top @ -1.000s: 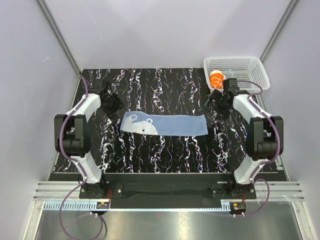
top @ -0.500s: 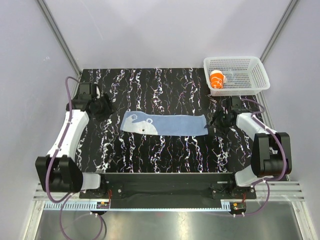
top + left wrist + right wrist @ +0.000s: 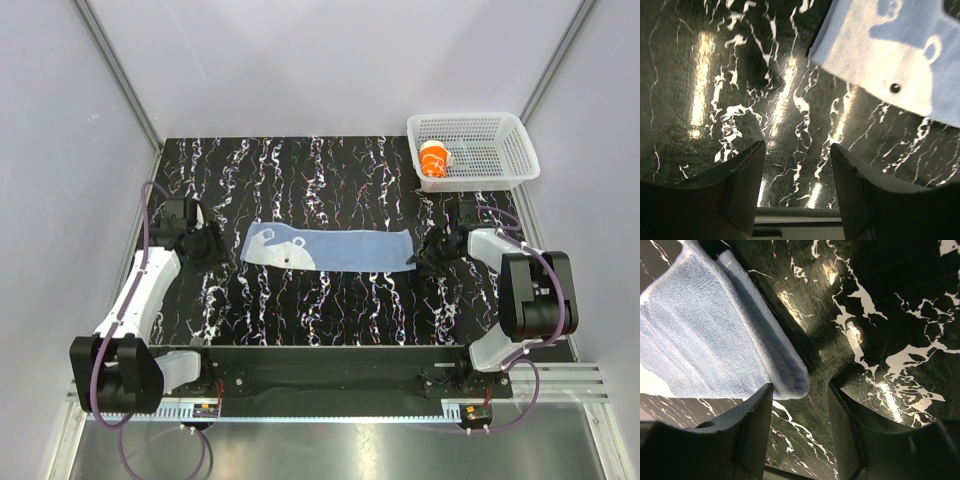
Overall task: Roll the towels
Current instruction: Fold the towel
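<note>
The right gripper (image 3: 800, 387), a second ago up at the basket (image 3: 500, 125) beside the rolled orange towel (image 3: 433, 160), is now down at the right end of the blue towel (image 3: 330, 248), jaws parted around its folded edge. The left gripper (image 3: 797, 147), unclenched and empty, has drawn back from the left end.

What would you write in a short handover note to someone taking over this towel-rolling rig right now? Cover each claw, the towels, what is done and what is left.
Left claw: open, holding nothing, above the table beside the left end of the blue towel.
Right claw: open, nothing clamped, with the blue towel's right edge just ahead of its fingers.
Orange towel: rolled up, in the white basket.
Done: the orange one.
Left: the blue towel lies flat and unrolled, so roll it.
</note>
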Controlling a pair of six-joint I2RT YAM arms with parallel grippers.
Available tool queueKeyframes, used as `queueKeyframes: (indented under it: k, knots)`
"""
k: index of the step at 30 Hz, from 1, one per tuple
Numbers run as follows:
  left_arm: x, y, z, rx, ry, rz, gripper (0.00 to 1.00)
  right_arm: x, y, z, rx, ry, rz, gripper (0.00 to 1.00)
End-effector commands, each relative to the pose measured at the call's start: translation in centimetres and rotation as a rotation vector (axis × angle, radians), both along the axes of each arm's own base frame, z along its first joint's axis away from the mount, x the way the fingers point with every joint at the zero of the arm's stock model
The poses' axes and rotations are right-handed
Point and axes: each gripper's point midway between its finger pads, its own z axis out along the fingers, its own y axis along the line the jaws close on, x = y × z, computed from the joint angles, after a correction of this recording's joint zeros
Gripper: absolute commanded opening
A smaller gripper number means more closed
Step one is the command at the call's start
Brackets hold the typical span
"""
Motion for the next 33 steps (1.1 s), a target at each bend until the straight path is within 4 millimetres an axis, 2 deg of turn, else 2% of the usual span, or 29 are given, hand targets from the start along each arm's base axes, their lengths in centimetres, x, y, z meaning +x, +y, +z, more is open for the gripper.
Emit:
queueKeyframes:
  k: [1,5,9,13,16,19,23,24,27,31,33]
  knots:
    - [0.6,0.7,0.4,0.036,-0.074,0.003,0.59,0.6,0.3,0.0,0.016,-0.023,0.006,0.53]
    - [0.9,0.6,0.9,0.032,-0.101,-0.001,0.58,0.7,0.4,-0.4,0.016,-0.025,0.002,0.47]
    - [0.9,0.5,0.5,0.031,-0.082,-0.006,0.57,0.8,0.4,-1.1,0.022,-0.01,0.002,0.27]
    - [0.8,0.6,0.6,0.032,-0.087,-0.005,0.57,0.7,0.4,-1.1,0.017,-0.007,0.005,0.13]
    - [0.9,0.6,0.6,0.034,-0.09,-0.002,0.57,0.7,-0.1,-0.4,-0.014,-0.013,0.01,0.09]
    - [0.8,0.7,0.6,0.034,-0.087,0.0,0.57,0.1,-1.7,0.5,-0.099,0.004,0.007,0.05]
    - [0.8,0.6,0.6,0.029,-0.091,-0.004,0.57,0.1,-4.1,2.3,-0.192,-0.018,-0.03,0.01]
    - [0.8,0.6,0.6,0.031,-0.092,-0.004,0.57,0.2,-5.3,2.6,-0.205,-0.017,-0.062,0.0]
    - [0.8,0.5,0.7,0.028,-0.098,-0.006,0.56,-0.1,-7.4,3.3,-0.257,-0.015,-0.095,0.0]
    - [0.7,0.0,0.6,0.005,-0.096,-0.025,0.56,-0.1,-8.1,4.1,-0.275,-0.013,-0.118,0.0]
    - [0.7,-0.3,0.6,0.002,-0.095,-0.034,0.56,0.4,-7.8,4.9,-0.258,-0.036,-0.122,0.0]
